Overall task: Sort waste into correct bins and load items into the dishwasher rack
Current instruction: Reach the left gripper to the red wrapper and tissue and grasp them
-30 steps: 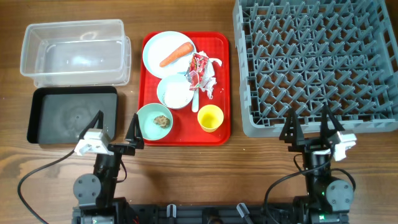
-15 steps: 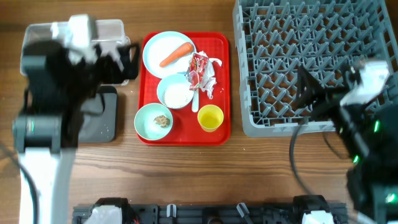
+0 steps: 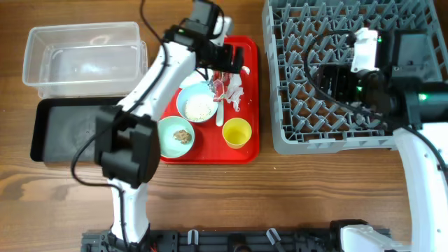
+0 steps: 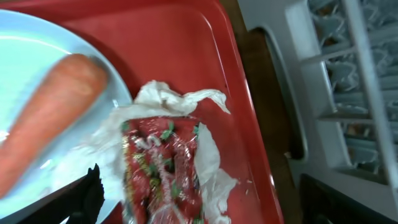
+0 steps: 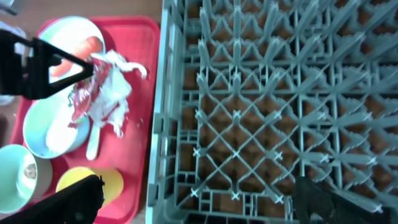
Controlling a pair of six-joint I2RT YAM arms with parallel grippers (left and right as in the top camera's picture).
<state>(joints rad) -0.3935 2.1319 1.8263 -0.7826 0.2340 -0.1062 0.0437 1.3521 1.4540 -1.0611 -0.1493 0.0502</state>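
My left gripper (image 3: pixel 225 64) is open and hovers just above the crumpled white-and-red wrapper (image 3: pixel 231 87) on the red tray; in the left wrist view the wrapper (image 4: pixel 165 162) lies between its open fingers (image 4: pixel 211 208), next to the carrot (image 4: pixel 43 124) on the pale blue plate (image 4: pixel 93 43). My right gripper (image 3: pixel 325 82) is open and empty above the grey dishwasher rack (image 3: pixel 294 143), whose pegs fill the right wrist view (image 5: pixel 261 93). A bowl of rice (image 3: pixel 197 106), a bowl with a brown lump (image 3: pixel 175 136), the yellow cup (image 3: pixel 236 131) and the spoon (image 3: pixel 220 112) sit on the tray.
The clear tub (image 3: pixel 84 59) and the black tray (image 3: pixel 70 129) stand to the left of the red tray (image 3: pixel 250 105). My left arm crosses over the plate and the tray's left side. Bare wood runs along the table's front.
Both arms reached out from their rest at the table's front. The left one swung over to the wrapper on the red tray; the right one moved over the rack.
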